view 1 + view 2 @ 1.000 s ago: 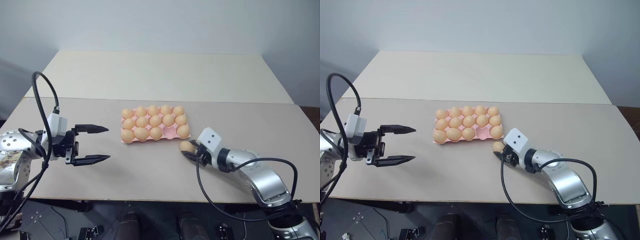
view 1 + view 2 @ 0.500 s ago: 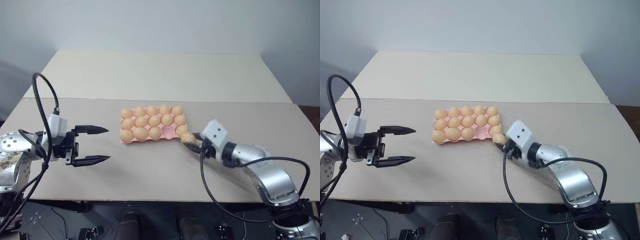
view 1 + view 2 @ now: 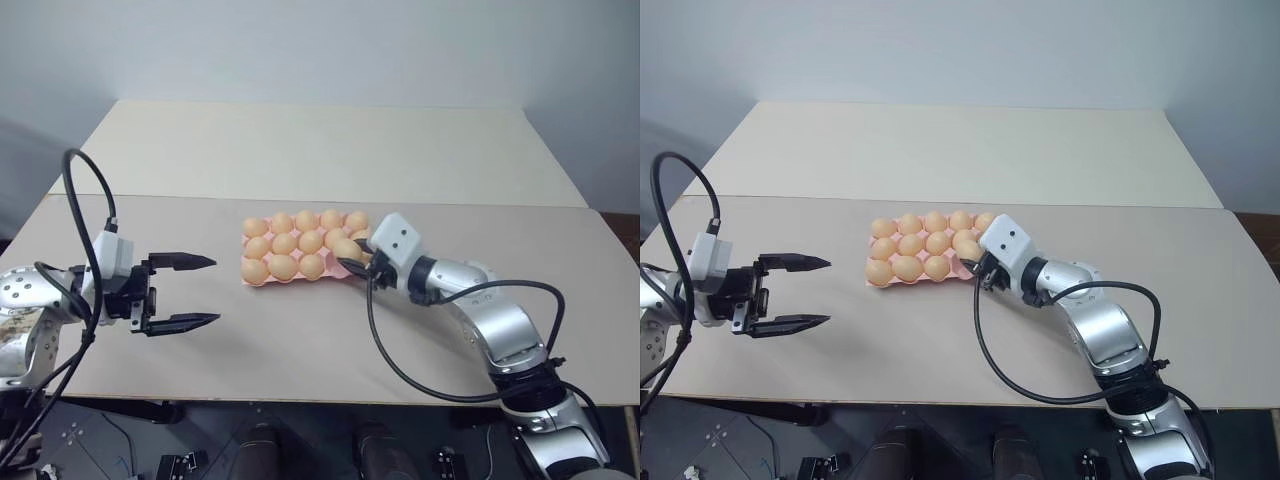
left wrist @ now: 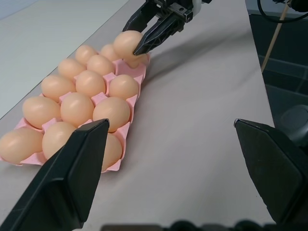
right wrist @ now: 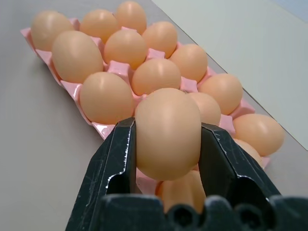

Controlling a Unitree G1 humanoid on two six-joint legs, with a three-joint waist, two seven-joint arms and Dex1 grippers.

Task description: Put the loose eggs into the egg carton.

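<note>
One egg (image 5: 167,132) is pinched between the two black fingers (image 5: 111,168) of the right gripper (image 4: 153,30), pads on its opposite flanks, long axis roughly upright. It hangs just above the near-right end of the egg carton (image 3: 338,268), over or beside the one pink cup in the front row that looks empty; every other cup I can see holds an egg. No other loose eggs on the table (image 3: 300,340).

Step in hand, as I read it: seat this egg in that last cup. To do it well:
- centre the egg over the free cup, not over the neighbour egg (image 5: 107,97) beside it; the fingers have little room between seated eggs
- lower until the shell sits in the cup before letting go, no drop
- open just enough to free it, then back out upward so a finger doesn't clip an adjacent shell or drag the tray

Right arm reaches forward and inward across the table, forearm low, wrist angled slightly down toward the carton's front edge.

Left gripper (image 3: 185,291) is spread wide with nothing in it, held above the table well to the carton's left, fingers pointing toward it. Arm tucked at the table's left edge, looks parked.
</note>
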